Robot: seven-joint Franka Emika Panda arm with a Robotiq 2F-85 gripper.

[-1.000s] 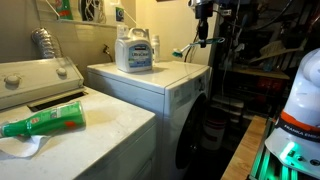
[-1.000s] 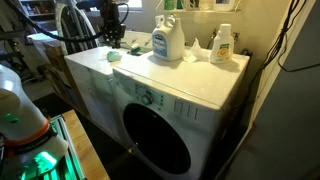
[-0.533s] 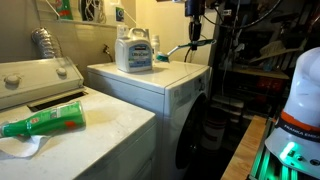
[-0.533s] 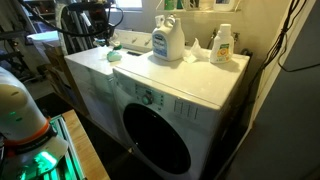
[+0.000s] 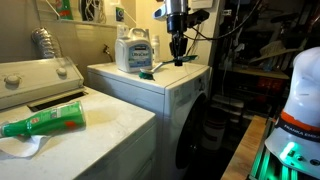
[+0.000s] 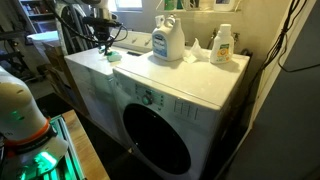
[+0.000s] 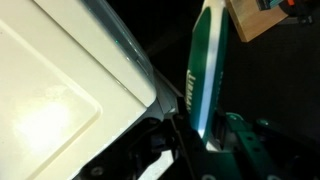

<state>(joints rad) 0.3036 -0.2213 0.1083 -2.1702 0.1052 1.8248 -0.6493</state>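
Note:
My gripper [image 5: 177,58] is shut on a slim green and white scrub brush [image 7: 201,85] and holds it just above the front part of the white washer top [image 5: 175,78] beside the dryer. In both exterior views the brush [image 5: 152,71] sticks out sideways below the fingers [image 6: 104,45], close to the top's surface [image 6: 190,82]. In the wrist view the jaws [image 7: 195,130] clamp the brush's handle, with the white machine edge [image 7: 70,80] beside it. A large detergent jug [image 5: 134,50] stands just behind the gripper and also shows in the other exterior view [image 6: 167,42].
A smaller detergent bottle [image 6: 222,45] stands at the back of the dryer top. A green bottle [image 5: 45,122] lies on the neighbouring washer lid next to a white cloth [image 5: 22,148]. The dryer's round door [image 6: 155,140] faces front. Shelves and clutter surround the machines.
The arm has swung in over the washer top and come down, carrying the scrub brush with it. Nothing else has moved.

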